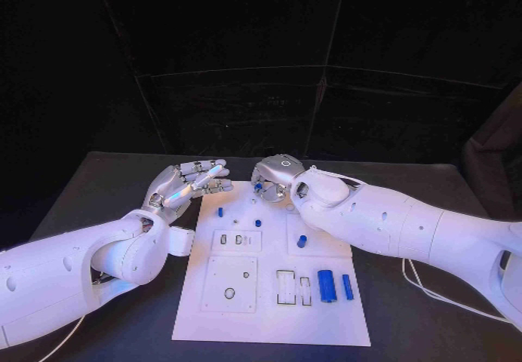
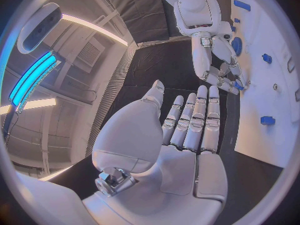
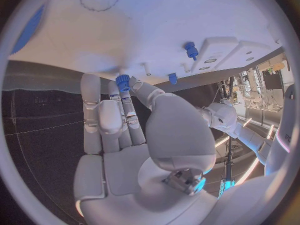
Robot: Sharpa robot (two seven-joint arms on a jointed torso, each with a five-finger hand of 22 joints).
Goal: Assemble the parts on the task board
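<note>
The white task board (image 1: 272, 302) lies in the middle of the black table. My right hand (image 1: 277, 181) hovers over the board's far end and pinches a small blue part (image 3: 123, 81) between thumb and fingertip, close above the white surface (image 3: 156, 25). That pinched part (image 2: 237, 85) also shows at the right hand's (image 2: 219, 60) fingertips. My left hand (image 1: 185, 185) is at the board's far left corner, fingers stretched out side by side (image 2: 190, 125), holding nothing. Small blue pegs (image 1: 219, 212) (image 1: 258, 222) stand on the board near both hands.
More blue parts lie on the board: an oval one (image 1: 302, 241) mid-board, a thick cylinder (image 1: 325, 285) and a thin bar (image 1: 347, 286) at the near right. Recessed slots (image 1: 285, 287) and an inset plate (image 1: 229, 283) sit nearer me. A cable (image 1: 419, 286) runs on the table's right.
</note>
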